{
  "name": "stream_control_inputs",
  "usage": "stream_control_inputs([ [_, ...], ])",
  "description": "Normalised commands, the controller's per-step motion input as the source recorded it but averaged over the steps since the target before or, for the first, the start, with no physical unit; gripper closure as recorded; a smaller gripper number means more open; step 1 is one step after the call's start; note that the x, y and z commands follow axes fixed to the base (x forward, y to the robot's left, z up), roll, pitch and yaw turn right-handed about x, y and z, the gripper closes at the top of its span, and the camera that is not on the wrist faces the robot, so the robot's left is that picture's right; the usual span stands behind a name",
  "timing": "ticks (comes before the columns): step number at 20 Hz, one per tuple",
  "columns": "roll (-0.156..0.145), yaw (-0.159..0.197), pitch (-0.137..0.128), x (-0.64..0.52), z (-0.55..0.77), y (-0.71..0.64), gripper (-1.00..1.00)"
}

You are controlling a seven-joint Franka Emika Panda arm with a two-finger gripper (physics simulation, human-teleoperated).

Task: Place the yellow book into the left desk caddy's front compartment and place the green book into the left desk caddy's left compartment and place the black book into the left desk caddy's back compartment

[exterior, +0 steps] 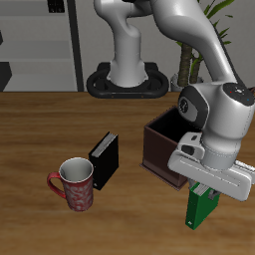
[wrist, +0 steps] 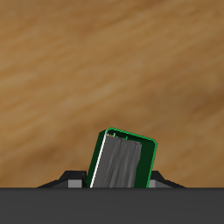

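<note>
My gripper [exterior: 202, 189] is shut on the green book [exterior: 199, 207], which hangs upright below the fingers, near the table's front edge and in front of the left desk caddy [exterior: 162, 144]. The wrist view shows the green book [wrist: 122, 160] held between the fingers, with bare wood beyond it. The caddy is a dark maroon-brown box, mostly hidden behind my arm. The black book [exterior: 105, 158] stands upright on the table, apart from the caddy and beside the mug. The yellow book is out of view.
A red patterned mug [exterior: 75, 184] stands near the black book, closer to the table's front edge. The robot base [exterior: 127, 80] stands at the back of the table, with shelving and a plant behind it.
</note>
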Motion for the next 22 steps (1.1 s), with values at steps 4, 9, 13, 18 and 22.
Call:
stream_control_inputs([
  [4,-0.005,0.059,-0.063,0.01,0.34,-0.18,1.0],
  [9,-0.024,-0.006,-0.074,-0.07,0.59,-0.24,1.0],
  [13,-0.03,0.01,-0.097,-0.25,0.79,-0.23,1.0],
  [18,-0.026,0.004,-0.074,-0.26,0.66,-0.18,1.0],
  [22,-0.007,-0.008,-0.104,-0.44,0.78,-0.19,1.0],
])
